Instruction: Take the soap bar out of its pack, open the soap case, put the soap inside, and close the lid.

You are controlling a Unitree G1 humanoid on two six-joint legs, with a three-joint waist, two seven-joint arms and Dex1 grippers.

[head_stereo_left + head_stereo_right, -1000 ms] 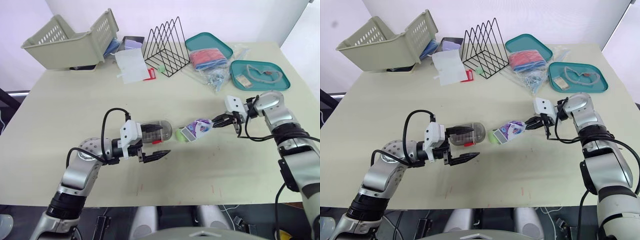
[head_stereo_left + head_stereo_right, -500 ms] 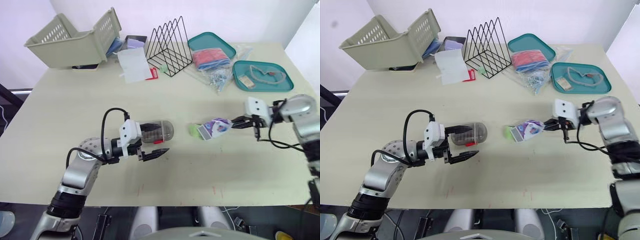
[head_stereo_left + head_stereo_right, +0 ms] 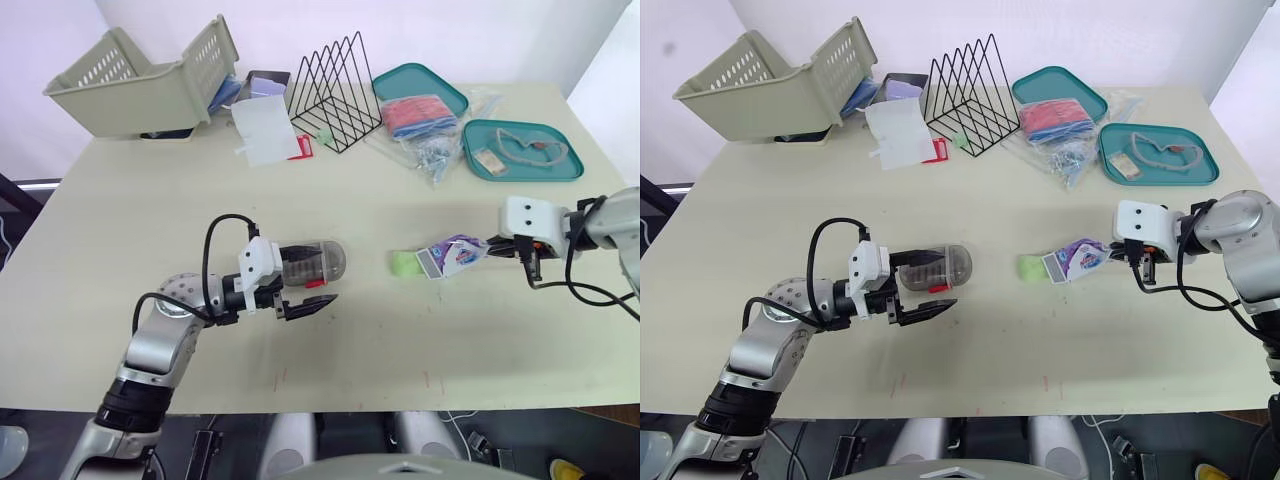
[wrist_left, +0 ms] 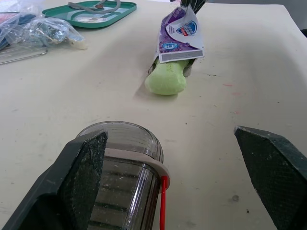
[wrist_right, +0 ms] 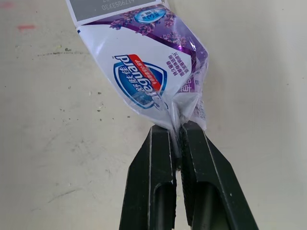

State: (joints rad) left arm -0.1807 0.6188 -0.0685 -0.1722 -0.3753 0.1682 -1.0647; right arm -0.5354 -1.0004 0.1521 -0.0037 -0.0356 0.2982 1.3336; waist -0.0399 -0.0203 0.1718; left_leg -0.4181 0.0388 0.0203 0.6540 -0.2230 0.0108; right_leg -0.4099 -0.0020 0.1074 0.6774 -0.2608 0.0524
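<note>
A purple-and-white soap pack (image 3: pixel 452 255) lies mid-table, and the light green soap bar (image 3: pixel 405 262) sticks out of its open left end. My right gripper (image 3: pixel 494 246) is shut on the pack's crimped right end; the right wrist view shows the black fingers (image 5: pixel 160 182) pinching the wrapper (image 5: pixel 144 72). A clear, rounded soap case (image 3: pixel 316 264) with a red latch lies on its side at the left. My left gripper (image 3: pixel 306 277) is open around it, with one finger (image 4: pixel 84 167) against the case (image 4: pixel 127 167) and the other finger (image 4: pixel 273 167) well clear.
Along the table's far edge stand a tipped beige basket (image 3: pixel 140 75), a black wire rack (image 3: pixel 335 90), a white sheet (image 3: pixel 262 128), and two teal trays (image 3: pixel 520 150) with bagged items (image 3: pixel 425 125). Bare tabletop runs along the near side between the arms.
My right gripper has pulled the pack to the right, and more of the green soap bar now shows at its open end. The left gripper and the case have stayed put.
</note>
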